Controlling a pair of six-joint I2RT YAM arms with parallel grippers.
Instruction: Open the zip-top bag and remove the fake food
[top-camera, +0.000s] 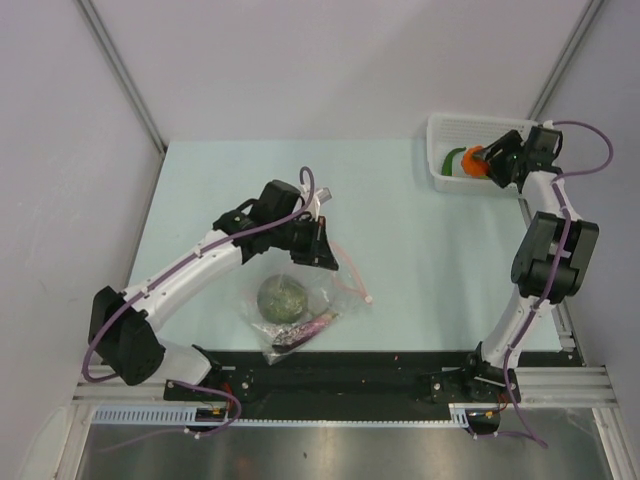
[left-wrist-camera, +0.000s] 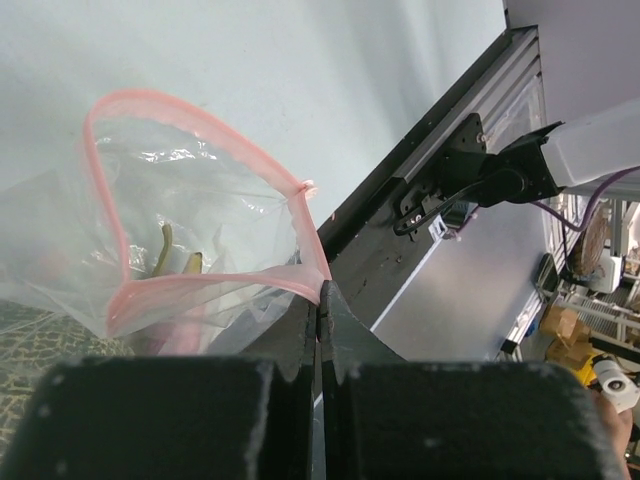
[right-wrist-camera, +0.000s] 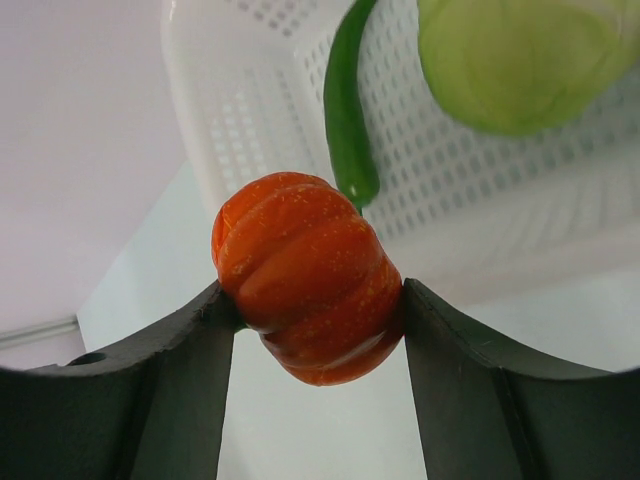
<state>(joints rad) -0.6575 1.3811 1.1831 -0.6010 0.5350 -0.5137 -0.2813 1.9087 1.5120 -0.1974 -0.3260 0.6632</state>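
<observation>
The clear zip-top bag (top-camera: 300, 310) lies near the front middle of the table with its pink zip strip (left-wrist-camera: 215, 282) gaping open. A mottled green-brown head (top-camera: 283, 297) and a purple eggplant (top-camera: 305, 328) sit inside it. My left gripper (top-camera: 318, 252) is shut on the bag's pink rim (left-wrist-camera: 322, 292) and holds that edge up. My right gripper (top-camera: 484, 163) is shut on the orange-red ball (right-wrist-camera: 310, 275), over the white mesh basket (top-camera: 445, 130) at the back right. A dark green pepper (right-wrist-camera: 346, 110) and a pale green round piece (right-wrist-camera: 520, 60) lie in the basket.
The black rail (top-camera: 380, 370) with both arm bases runs along the table's near edge. Grey walls close the back and both sides. The basket (right-wrist-camera: 230, 120) sits against the right wall.
</observation>
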